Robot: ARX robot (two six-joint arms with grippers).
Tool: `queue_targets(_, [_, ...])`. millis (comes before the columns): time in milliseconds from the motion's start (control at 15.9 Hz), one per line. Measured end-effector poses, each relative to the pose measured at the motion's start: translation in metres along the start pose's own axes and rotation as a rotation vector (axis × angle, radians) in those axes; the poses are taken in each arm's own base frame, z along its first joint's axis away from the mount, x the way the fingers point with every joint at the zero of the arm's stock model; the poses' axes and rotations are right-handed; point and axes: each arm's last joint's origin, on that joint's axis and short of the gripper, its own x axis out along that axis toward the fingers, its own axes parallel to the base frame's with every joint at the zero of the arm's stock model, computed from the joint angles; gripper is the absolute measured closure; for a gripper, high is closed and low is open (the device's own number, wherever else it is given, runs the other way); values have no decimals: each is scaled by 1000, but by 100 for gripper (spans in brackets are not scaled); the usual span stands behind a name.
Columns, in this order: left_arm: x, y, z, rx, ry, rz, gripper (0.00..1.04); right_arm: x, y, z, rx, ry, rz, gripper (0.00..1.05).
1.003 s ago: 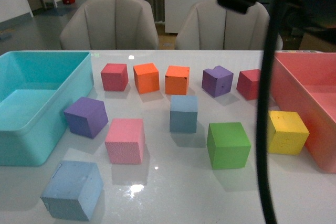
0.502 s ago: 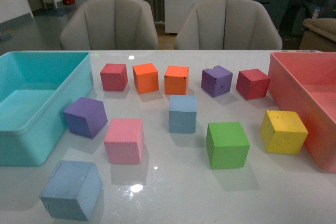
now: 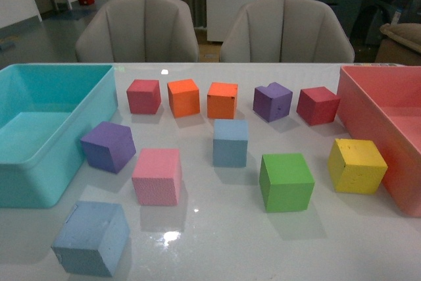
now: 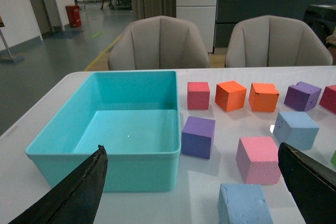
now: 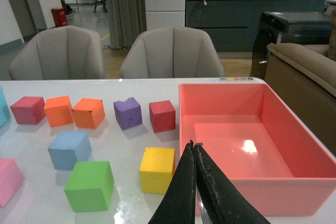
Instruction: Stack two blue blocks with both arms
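Two pale blue blocks lie apart on the white table. One blue block (image 3: 230,143) sits mid-table; it also shows in the left wrist view (image 4: 296,129) and the right wrist view (image 5: 69,149). The other blue block (image 3: 91,238) sits near the front left, and in the left wrist view (image 4: 244,205) it lies below the gripper. My left gripper (image 4: 191,148) is open and empty, raised above the near blue block and the teal bin's corner. My right gripper (image 5: 192,144) is shut and empty, raised above the pink bin's near edge. Neither arm shows in the front view.
A teal bin (image 3: 39,162) stands at the left and a pink bin (image 3: 395,156) at the right. Red, orange, purple, pink, green (image 3: 285,181) and yellow (image 3: 356,165) cubes are spread across the table. Two chairs stand behind it.
A black arm part and cable that crossed the right side of the front view one second ago have left that view. The blocks have not moved.
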Motion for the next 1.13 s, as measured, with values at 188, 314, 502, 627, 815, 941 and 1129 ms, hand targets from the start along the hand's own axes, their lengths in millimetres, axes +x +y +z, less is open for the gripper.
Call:
queue_targets(188, [0,0,0,0,0,0,7,-6,0,-9,0,9,0,103])
queue_targets(314, [0,0,0,0,0,0,7,-9,0,-13,0,3,0,103])
queue_targets(502, [0,0,0,0,0,0,7,-12,0,-18,0,-6,0,103])
queue_targets(627, [0,0,0,0,0,0,7,-21,0,-25,0,42,2,103])
queue_targets(815, [0,0,0,0,-2,0,7,-23,0,-22,0,10,2,103])
queue_targets(941, [0,0,0,0,0,0,7,-23,0,-22,0,5,2,103])
queue_targets(1129, [0,0,0,0,0,0,7,-23,0,-22,-2,5,2,95])
